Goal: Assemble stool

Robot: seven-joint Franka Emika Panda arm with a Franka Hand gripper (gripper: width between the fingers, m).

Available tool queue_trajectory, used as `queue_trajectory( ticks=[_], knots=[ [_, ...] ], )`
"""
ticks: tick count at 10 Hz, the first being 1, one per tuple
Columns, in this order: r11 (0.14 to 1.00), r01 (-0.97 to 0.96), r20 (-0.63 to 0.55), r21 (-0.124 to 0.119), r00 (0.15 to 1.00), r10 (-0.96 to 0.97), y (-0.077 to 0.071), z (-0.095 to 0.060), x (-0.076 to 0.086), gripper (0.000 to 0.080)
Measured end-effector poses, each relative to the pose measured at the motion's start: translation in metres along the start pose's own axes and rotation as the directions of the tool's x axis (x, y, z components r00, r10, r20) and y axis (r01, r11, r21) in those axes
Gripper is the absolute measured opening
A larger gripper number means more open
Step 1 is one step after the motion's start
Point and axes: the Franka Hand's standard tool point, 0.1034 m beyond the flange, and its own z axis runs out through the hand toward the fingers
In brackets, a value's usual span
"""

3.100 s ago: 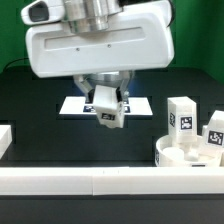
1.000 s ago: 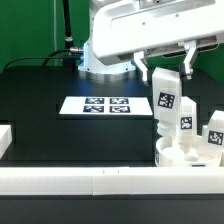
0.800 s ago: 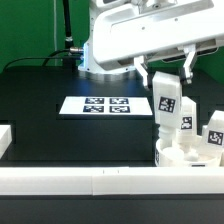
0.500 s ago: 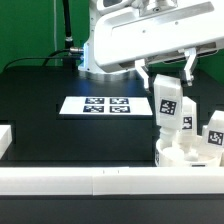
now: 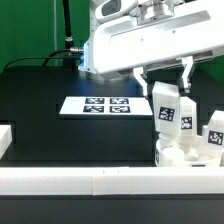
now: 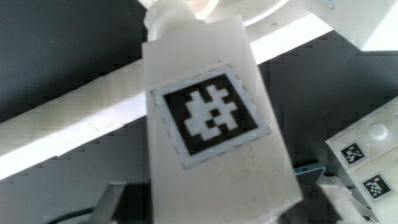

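Observation:
In the exterior view my gripper (image 5: 164,84) is shut on a white stool leg (image 5: 166,110) bearing a black-and-white tag. The leg hangs nearly upright, its lower end just above the round white seat (image 5: 178,156) at the exterior view's right. Two more legs (image 5: 187,119) (image 5: 214,131) stand upright on the seat behind it. In the wrist view the held leg (image 6: 210,110) fills the middle, with the gripper (image 6: 214,204) clamped on both its sides. The tags of another white piece (image 6: 366,165) show beside it. Where the held leg's lower end meets the seat is hidden.
The marker board (image 5: 96,105) lies flat mid-table. A long white border rail (image 5: 100,181) runs along the front edge, and a short rail end (image 5: 5,140) sits at the exterior view's left. A dark post with cable (image 5: 65,35) stands at the back.
The gripper carried the leg from over the marker board to the seat. Over the last second it has sunk a little lower toward the seat, grip unchanged.

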Motion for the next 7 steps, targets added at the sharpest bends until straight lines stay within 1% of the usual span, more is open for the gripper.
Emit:
queue_trajectory(
  ticks=[2, 4, 7],
  knots=[
    [1.000, 0.011, 0.004, 0.003, 1.000, -0.011, 0.003, 0.003, -0.003, 0.0325],
    [1.000, 0.012, 0.022, 0.016, 1.000, -0.013, -0.002, 0.008, -0.012, 0.0325],
    [1.000, 0.010, 0.021, 0.016, 1.000, -0.010, -0.001, 0.011, -0.011, 0.0325]
  ],
)
